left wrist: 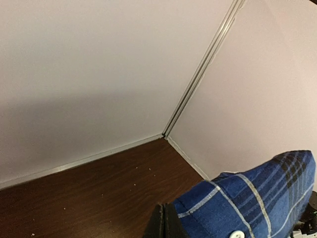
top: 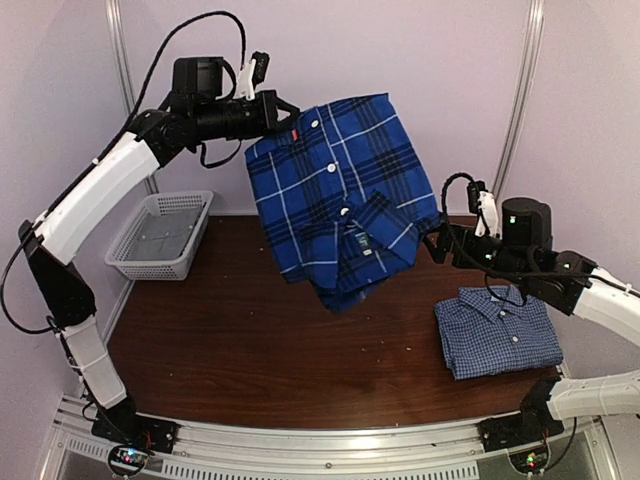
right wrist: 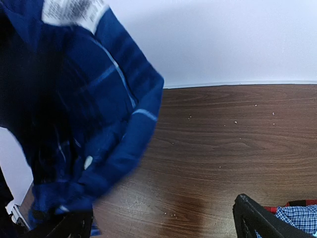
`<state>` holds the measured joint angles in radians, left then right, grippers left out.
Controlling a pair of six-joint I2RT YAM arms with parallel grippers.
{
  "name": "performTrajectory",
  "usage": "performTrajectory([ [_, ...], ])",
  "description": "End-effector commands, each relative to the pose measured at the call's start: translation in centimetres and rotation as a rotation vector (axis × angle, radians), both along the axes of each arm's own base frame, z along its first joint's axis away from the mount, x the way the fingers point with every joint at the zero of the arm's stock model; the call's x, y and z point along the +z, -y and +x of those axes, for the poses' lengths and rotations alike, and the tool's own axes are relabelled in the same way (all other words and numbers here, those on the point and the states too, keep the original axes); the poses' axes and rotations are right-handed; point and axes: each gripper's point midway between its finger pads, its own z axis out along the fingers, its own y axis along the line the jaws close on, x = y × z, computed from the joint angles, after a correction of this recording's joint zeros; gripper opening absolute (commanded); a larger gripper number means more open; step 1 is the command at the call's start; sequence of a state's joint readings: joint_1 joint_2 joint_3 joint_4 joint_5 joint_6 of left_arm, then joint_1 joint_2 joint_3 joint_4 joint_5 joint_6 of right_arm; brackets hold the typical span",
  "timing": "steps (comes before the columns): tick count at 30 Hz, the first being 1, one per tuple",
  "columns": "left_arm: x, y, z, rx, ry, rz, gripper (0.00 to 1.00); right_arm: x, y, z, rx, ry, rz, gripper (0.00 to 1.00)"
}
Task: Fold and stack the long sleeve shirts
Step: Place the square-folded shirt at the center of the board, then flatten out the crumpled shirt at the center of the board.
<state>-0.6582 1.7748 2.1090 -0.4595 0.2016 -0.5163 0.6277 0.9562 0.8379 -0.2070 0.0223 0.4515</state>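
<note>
The dark blue plaid shirt point(top: 340, 200) hangs in the air over the table's middle, partly folded, with its lower end bunched. My left gripper point(top: 275, 110) is raised high and shut on its upper left corner; in the left wrist view the closed fingers point(left wrist: 166, 224) sit against the plaid cloth point(left wrist: 257, 203). My right gripper point(top: 432, 243) stands open at the shirt's right edge. In the right wrist view the plaid shirt point(right wrist: 84, 124) droops over the left fingertip point(right wrist: 64, 225). The pale check shirt point(top: 497, 330) lies folded at the table's right, its corner point(right wrist: 299, 218) showing beside the right finger.
A white mesh basket point(top: 160, 235) stands at the table's back left. The dark wooden table point(top: 280, 350) runs back to pale walls that meet in a corner with a metal strip point(left wrist: 198, 84). The right arm reaches over the folded shirt.
</note>
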Motion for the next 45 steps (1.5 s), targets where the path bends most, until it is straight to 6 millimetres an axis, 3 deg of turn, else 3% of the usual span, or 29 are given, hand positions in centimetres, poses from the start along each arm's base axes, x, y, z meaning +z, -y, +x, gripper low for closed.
performTrajectory([
  [1,-17.3,-0.5,8.8,-0.008,-0.441,0.089,0.08,0.1,-0.1,0.1,0.004,0.009,0.013,1.0],
  [2,-20.9,-0.4,9.7,-0.023,-0.513,0.13,0.16,-0.1,-0.4,0.2,0.013,0.002,0.012,1.0],
  [3,-23.3,-0.4,10.2,-0.029,-0.551,0.166,0.23,-0.5,-0.8,0.3,0.027,-0.012,0.006,1.0],
  [5,-26.4,-0.6,10.1,-0.023,-0.598,0.219,0.38,-1.1,-1.8,0.2,0.08,-0.036,-0.002,1.0],
  [8,-27.0,-1.0,9.4,-0.013,-0.578,0.222,0.55,-3.0,-2.9,-0.2,0.147,-0.074,-0.028,1.0],
  [12,-26.4,-2.4,7.9,0.008,-0.55,0.246,0.58,-6.0,-4.1,-0.7,0.219,-0.128,-0.051,1.0],
  [17,-27.4,-5.3,3.9,0.062,-0.562,0.292,0.58,-9.0,-5.8,-1.2,0.275,-0.173,-0.1,1.0],
  [26,-35.0,-7.4,-8.4,0.039,-0.707,0.363,0.58,-13.2,-9.3,-1.3,0.332,-0.242,-0.2,0.99],
  [31,-37.8,-10.0,-12.4,0.104,-0.776,0.334,0.57,-15.1,-12.0,-1.7,0.371,-0.27,-0.259,0.95],
  [35,-40.0,-12.2,-13.8,0.18,-0.819,0.356,0.57,-15.5,-14.3,-1.9,0.39,-0.26,-0.3,0.93],
  [38,-40.9,-13.3,-13.7,0.242,-0.821,0.372,0.59,-15.8,-16.2,-2.1,0.412,-0.246,-0.33,0.93],
  [45,-42.3,-12.1,-11.8,0.244,-0.808,0.375,0.62,-16.8,-19.8,-2.1,0.428,-0.225,-0.395,0.88],
])
